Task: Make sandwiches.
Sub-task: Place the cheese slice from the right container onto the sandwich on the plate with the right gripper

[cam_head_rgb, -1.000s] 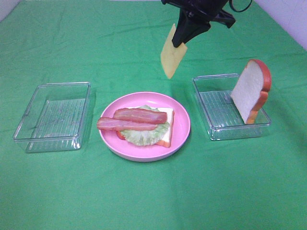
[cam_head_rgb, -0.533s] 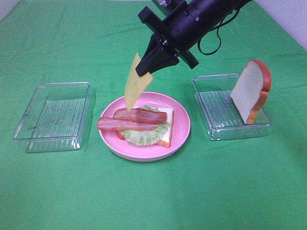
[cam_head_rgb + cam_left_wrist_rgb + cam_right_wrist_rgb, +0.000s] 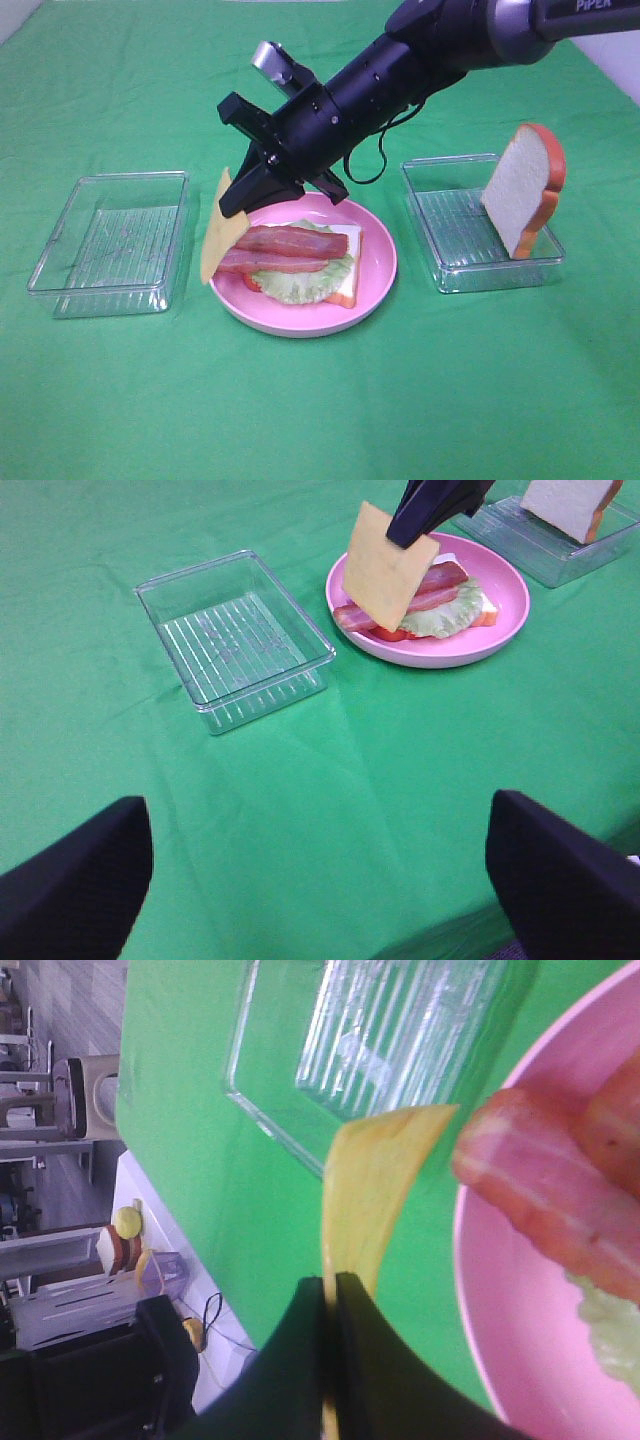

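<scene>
The right gripper point(image 3: 248, 192) is seen reaching across the middle of the green cloth point(image 3: 320, 400) to the left rim of the pink plate point(image 3: 378, 262). Its fingers point(image 3: 300, 1360) are pressed together w/ only the thin cheese square point(image 3: 220, 238) pinched between them, gripped at its upper edge. The cheese hangs tilted, its lower corner down at the plate's left rim, overlapping the near ends of the bacon strips point(image 3: 290, 248) in the high view; whether contact is made can't be told. In the right wrist view the cheese point(image 3: 375, 1185) is seen edge-on, curving over the gap between plate rim point(image 3: 500, 1260) and the left tray point(image 3: 380, 1040).

On the plate, a bread slice point(image 3: 345, 270) lies flat, w/ a lettuce leaf point(image 3: 300, 280) on it and two bacon strips across the top; a bit of red shows under the lettuce at the left edge. The 2nd bread slice point(image 3: 522, 190) stands nearly upright, leaned against the far-right wall of the right tray point(image 3: 450, 235).

The left tray point(image 3: 110, 240) sits just beside the plate, a narrow strip of cloth between them. Open cloth is left in front of plate and trays.

The left gripper's fingers point(image 3: 75, 880) are spread wide apart well above the table, out of the high view, nothing held, well apart from the plate point(image 3: 500, 610).
</scene>
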